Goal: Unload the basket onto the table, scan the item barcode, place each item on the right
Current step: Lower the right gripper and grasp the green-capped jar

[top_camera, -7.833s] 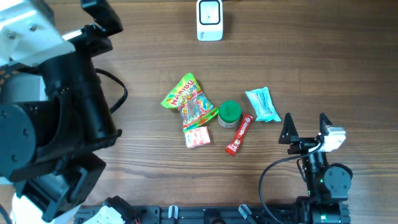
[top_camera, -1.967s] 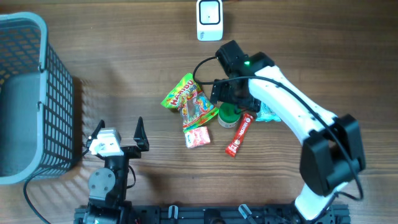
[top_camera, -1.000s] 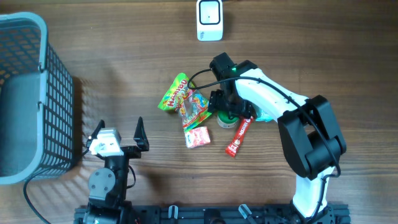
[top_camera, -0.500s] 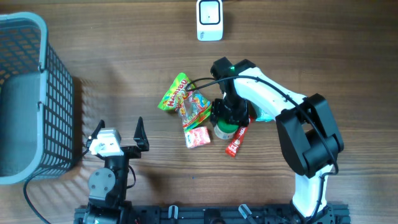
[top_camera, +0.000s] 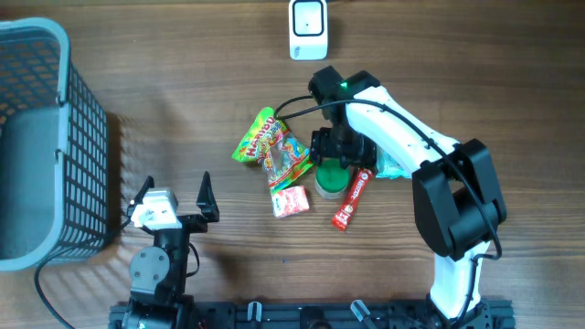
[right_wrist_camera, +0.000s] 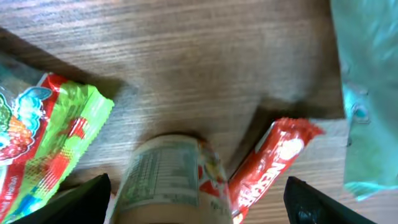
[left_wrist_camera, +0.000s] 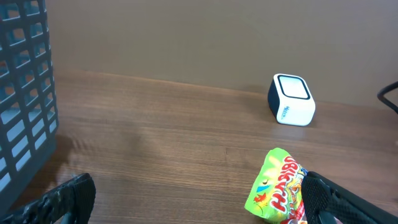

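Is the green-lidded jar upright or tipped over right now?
Upright: the overhead view shows the jar standing with its green lid facing up.

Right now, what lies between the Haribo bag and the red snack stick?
The small labelled jar lies between the Haribo bag and the red stick; the right wrist view shows it best.

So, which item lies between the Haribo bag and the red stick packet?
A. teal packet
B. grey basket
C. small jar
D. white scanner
C: the right wrist view shows the small jar between the Haribo bag and the red stick packet, under the right gripper.
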`<state>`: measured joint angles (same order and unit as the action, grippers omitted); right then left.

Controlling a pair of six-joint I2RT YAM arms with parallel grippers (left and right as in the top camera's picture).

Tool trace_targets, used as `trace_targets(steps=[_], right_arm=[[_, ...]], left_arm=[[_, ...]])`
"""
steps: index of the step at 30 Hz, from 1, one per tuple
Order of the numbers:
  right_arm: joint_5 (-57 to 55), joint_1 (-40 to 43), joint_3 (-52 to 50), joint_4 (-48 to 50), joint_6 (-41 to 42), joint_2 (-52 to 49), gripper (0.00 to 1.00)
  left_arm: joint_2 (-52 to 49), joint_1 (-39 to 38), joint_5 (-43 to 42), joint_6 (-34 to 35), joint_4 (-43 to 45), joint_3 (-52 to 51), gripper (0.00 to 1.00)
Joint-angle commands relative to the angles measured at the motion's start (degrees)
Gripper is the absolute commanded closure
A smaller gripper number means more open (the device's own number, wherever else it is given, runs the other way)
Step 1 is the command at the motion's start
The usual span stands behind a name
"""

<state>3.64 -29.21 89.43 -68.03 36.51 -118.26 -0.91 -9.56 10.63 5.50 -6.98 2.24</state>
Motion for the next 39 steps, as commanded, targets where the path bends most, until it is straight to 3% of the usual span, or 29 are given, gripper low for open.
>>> trace_targets(steps=[1, 14, 16, 19, 26, 34, 39], right_arm=[[2.6, 0.0, 1.0, -0.2, 8.0, -0.8, 0.1], [1.8, -6.2, 0.9, 0.1, 7.2, -0.4, 0.07], [-0.4, -7.4, 0.8, 0.7, 9.5, -0.4, 0.02], [-1.3, -7.7, -0.2, 1.6, 12.2, -0.4, 0.01], [0.5, -7.7, -5.2, 3.5, 22.4, -0.4, 0.07], [0.9, -7.7, -7.6, 10.0, 23.7, -0.5, 0.14], [0.9, -7.7, -11.5, 11.4, 26.6, -0.5, 0.24]], left_arm=[[0.0, 0.4, 0.5, 0.8, 0.0, -0.2, 0.0], [0.0, 0.4, 0.5, 0.8, 0.0, -0.2, 0.0], [0.0, 0.4, 0.5, 0.8, 0.0, -0.2, 0.0], [0.0, 0.4, 0.5, 0.8, 0.0, -0.2, 0.0], [0.0, 0.4, 0.5, 0.8, 0.0, -0.2, 0.0], [0.0, 0.4, 0.5, 0.8, 0.0, -0.2, 0.0], [0.0, 0.4, 0.5, 0.8, 0.0, -0.2, 0.0]])
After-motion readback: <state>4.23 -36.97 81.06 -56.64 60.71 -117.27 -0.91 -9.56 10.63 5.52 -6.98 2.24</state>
